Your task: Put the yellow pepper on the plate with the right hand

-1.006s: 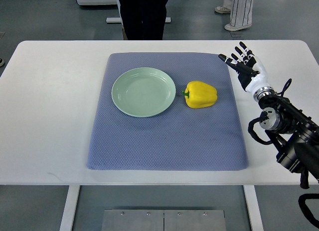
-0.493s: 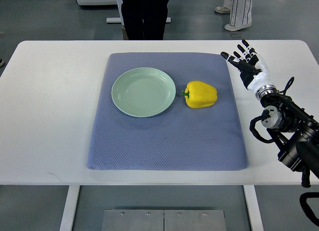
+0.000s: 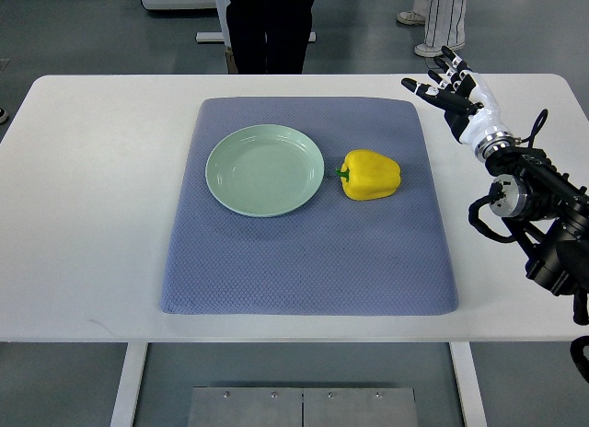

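Right hand (image 3: 453, 94) up over the far right corner of the desk (image 3: 92, 215), fingers (image 3: 433, 90) splayed, holding nothing; its arm comes in from the right edge of the view. Hand sits just outside the far right corner of the blue mat (image 3: 308, 261).

Yellow pepper (image 3: 371, 175) lies on the mat, nearer than the hand and to its left, well apart from it, stem pointing left. Green plate (image 3: 265, 169) just left of the pepper, stem tip close to the rim; whether they touch, cannot tell. Plate bare.

Open mat between hand and pepper, nothing in the way. Bare white desk strip runs along the mat's right edge below the hand. Broad clear mat on the near side of pepper and plate.

Beyond the desk's far edge: grey floor, a person's dark legs (image 3: 267, 31) behind the plate, another person's feet (image 3: 433, 22) beyond the hand.
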You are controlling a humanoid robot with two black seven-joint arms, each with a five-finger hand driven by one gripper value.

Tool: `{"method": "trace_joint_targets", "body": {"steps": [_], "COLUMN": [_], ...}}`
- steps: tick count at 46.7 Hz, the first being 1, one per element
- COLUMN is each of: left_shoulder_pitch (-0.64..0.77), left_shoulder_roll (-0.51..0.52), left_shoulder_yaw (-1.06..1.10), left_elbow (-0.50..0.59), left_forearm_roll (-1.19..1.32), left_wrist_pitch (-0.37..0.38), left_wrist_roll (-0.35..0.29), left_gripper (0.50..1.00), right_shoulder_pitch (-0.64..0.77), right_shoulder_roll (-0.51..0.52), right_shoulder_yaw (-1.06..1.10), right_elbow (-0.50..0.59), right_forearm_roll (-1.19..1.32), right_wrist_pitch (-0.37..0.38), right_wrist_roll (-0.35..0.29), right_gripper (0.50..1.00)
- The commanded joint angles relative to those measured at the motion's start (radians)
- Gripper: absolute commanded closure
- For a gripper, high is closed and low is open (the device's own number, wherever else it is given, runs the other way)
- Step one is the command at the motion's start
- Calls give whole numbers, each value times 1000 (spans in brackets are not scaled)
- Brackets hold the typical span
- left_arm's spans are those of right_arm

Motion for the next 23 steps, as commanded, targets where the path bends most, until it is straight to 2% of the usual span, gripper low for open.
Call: {"method": "trace_joint_targets", "body": {"steps": [1, 16, 23], "left_shoulder_pitch": [0, 0, 0], "left_shoulder_roll": [0, 0, 0], "left_shoulder_yaw": [0, 0, 0], "left_elbow": [-1, -1, 1], "left_forearm_roll": [-1, 1, -1], "left_wrist_pitch": [0, 0, 0], "left_wrist_roll": [0, 0, 0], "left_gripper": [500, 500, 500], "right_shoulder_pitch": [22, 78, 116], "right_shoulder_roll": [-24, -112, -146], "right_shoulder_yaw": [-51, -215, -330], "right_elbow": [2, 25, 59], "right_forearm_roll": [0, -6, -11], "right_wrist_pitch": [10, 93, 101], "right_wrist_roll": [1, 6, 32], "right_gripper": [500, 502, 502]}}
